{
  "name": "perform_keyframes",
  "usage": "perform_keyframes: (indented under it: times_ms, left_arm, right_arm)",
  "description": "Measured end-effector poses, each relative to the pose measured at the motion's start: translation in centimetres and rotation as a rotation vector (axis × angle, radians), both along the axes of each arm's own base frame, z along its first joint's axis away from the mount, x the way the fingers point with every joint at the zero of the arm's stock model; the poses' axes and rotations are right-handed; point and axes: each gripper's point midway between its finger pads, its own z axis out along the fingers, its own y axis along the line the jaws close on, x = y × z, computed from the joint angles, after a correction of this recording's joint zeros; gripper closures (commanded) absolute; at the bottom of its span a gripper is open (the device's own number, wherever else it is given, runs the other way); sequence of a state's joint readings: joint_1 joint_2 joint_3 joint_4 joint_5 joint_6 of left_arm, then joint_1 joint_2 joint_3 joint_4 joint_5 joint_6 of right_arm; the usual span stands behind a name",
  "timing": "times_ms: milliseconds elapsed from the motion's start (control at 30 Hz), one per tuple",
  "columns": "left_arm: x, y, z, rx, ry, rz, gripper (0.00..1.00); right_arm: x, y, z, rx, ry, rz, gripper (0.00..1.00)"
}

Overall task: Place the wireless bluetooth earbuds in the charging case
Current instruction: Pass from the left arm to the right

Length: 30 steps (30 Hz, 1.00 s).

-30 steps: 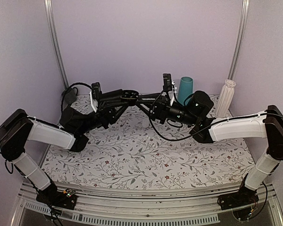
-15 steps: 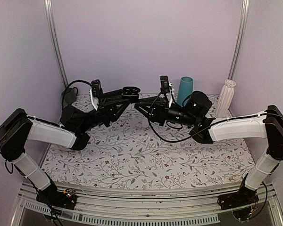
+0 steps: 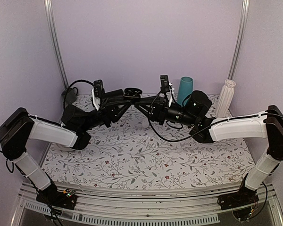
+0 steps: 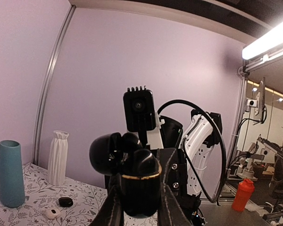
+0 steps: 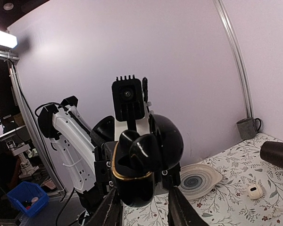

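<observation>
The charging case (image 4: 141, 190) hangs in the air above the back of the worktop (image 3: 141, 155), between the two arms, with its hinged lid swung open. The wireless bluetooth earbuds (image 5: 142, 149) show as glossy black lumps rising from its gold-rimmed mouth; how deep they sit cannot be told. The left tool (image 4: 142, 201) is clenched on the case's lower body, one finger on each side. The right tool (image 5: 142, 206) meets it tip to tip, its fingers flanking the case; whether they press on anything cannot be told. On the floral worktop behind stand a teal vase (image 3: 185, 89) and a white ribbed vase (image 3: 225, 98), with a small black rounded object (image 4: 65, 202) and a small white object (image 4: 52, 213) near them. A plate (image 5: 198, 181) and a grey mug (image 5: 247, 128) sit toward the other side.
</observation>
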<state>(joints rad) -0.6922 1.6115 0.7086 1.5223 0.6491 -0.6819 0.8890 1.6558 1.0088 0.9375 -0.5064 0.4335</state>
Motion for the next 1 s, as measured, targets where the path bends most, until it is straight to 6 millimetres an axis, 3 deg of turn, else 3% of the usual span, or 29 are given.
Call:
perform_keyframes:
  times_ms: [333,567,667,867,1000]
  left_arm:
    - [0.10,-0.57,-0.81,0.016,0.040,-0.037,1.00]
    - [0.05,-0.63,-0.81,0.015,0.048,-0.042,0.98]
    - [0.07,-0.63,-0.83,0.014,0.049,-0.042,0.86]
    - [-0.04,-0.71,-0.83,0.016,0.041,-0.042,0.57]
    - [-0.31,-0.69,-0.55,0.017,0.009,-0.033,0.48]
  right_arm:
    - [0.01,-0.07,0.14,0.001,-0.003,-0.004,0.68]
    - [-0.06,-0.10,0.23,0.002,-0.004,-0.002,0.90]
    - [-0.12,-0.10,0.23,0.001,-0.002,0.002,0.96]
    - [-0.18,-0.20,0.24,-0.006,0.000,0.000,0.97]
    - [-0.47,-0.51,0.60,-0.010,-0.004,0.000,0.97]
